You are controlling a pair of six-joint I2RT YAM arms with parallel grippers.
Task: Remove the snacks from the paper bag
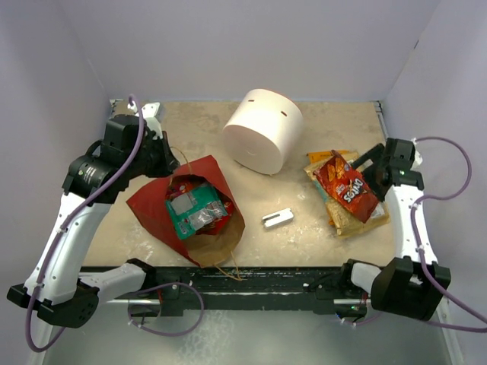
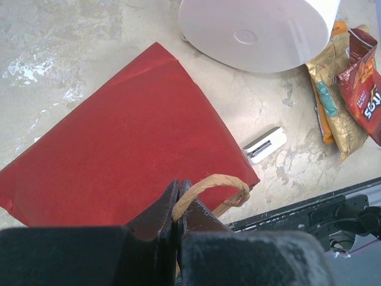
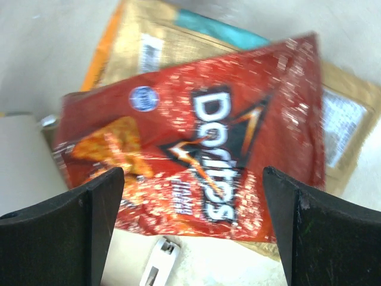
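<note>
The red paper bag (image 1: 156, 199) lies on its side with its brown mouth toward the near edge. A teal packet (image 1: 188, 208) and other snacks show inside. My left gripper (image 1: 169, 163) is at the bag's far side, shut on a twine handle (image 2: 209, 183) above the red paper (image 2: 119, 137). At the right, a red Doritos packet (image 1: 350, 188) lies on top of yellow and orange packets (image 1: 351, 220). My right gripper (image 1: 365, 163) hovers open just over them. The Doritos packet (image 3: 202, 143) fills the space below its spread fingers (image 3: 89, 214), which touch nothing.
A big white cylinder (image 1: 263, 129) lies on its side at the back centre. A small white stapler rests between the bag and the packets. White walls enclose the table on three sides, and the black rail (image 1: 251, 283) runs along the near edge.
</note>
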